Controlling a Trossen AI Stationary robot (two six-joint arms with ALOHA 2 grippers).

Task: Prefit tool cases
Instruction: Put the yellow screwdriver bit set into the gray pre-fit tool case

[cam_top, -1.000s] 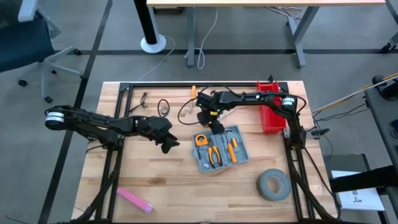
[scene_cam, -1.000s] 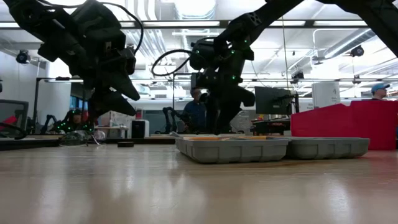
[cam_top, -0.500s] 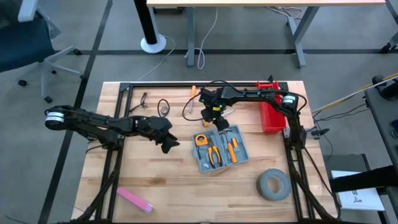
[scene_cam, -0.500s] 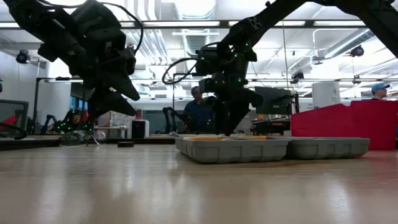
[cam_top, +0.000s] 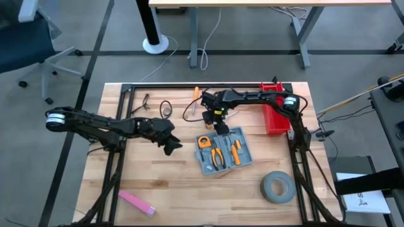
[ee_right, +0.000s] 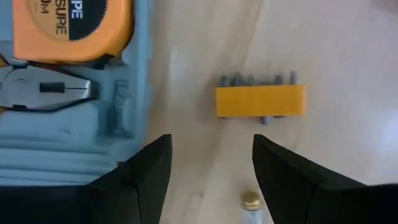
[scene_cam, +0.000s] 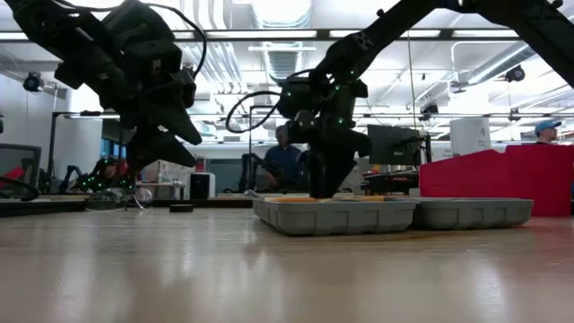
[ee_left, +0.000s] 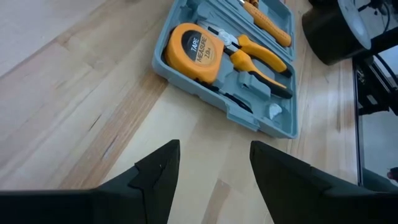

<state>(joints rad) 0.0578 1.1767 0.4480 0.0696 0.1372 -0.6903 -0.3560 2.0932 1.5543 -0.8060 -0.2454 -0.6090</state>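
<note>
The blue-grey tool case (cam_top: 222, 150) lies open on the table's middle, holding an orange tape measure (ee_left: 193, 51), pliers (ee_left: 258, 59) and screwdrivers. My right gripper (ee_right: 208, 146) points steeply down over the bare wood by the case's far edge (cam_top: 221, 128). It is open and touches nothing. A yellow bit holder (ee_right: 261, 101) lies on the wood just beyond its fingers, beside the case. My left gripper (ee_left: 211, 149) waits left of the case (cam_top: 173, 146), open and clear of the table.
A red bin (cam_top: 275, 116) stands at the table's right edge. A grey tape roll (cam_top: 278, 187) lies near the front right and a pink strip (cam_top: 136, 203) at the front left. Glasses (cam_top: 146, 101) and a cable loop (cam_top: 165, 108) lie far left of the case. A small brass piece (ee_right: 250, 199) lies by my right fingers.
My right gripper has rolled at the wrist and sunk a little over the case's far edge, staying open. The case and my left arm have kept still.
</note>
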